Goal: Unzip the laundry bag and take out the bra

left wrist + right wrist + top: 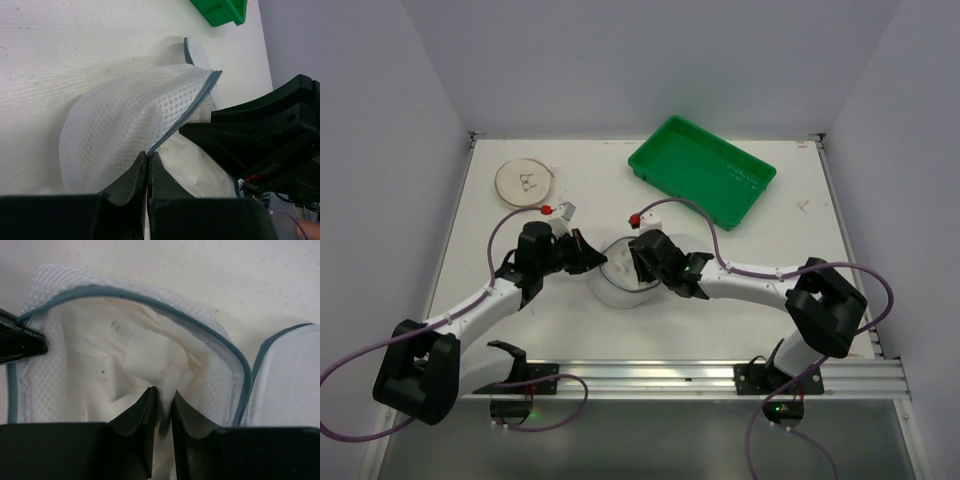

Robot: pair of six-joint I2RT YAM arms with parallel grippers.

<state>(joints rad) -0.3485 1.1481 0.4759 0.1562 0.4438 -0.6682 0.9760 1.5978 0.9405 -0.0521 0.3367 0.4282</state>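
At table centre | left pincer (pixel 148 158) clamped on laundry bag (pixel 115 125) rim; right pincer (pixel 164 393) pinching bra (pixel 125 355)

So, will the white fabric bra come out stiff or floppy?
Probably floppy: the soft white fabric bra lies creased inside the round whitish mesh laundry bag. Likely light, as the thin mesh holds shape around it. Its folds might snag on the blue-grey zipper rim.

Left gripper (pixel 598 260), right gripper (pixel 637 266) flank laundry bag (pixel 617 290); bag seemingly open.
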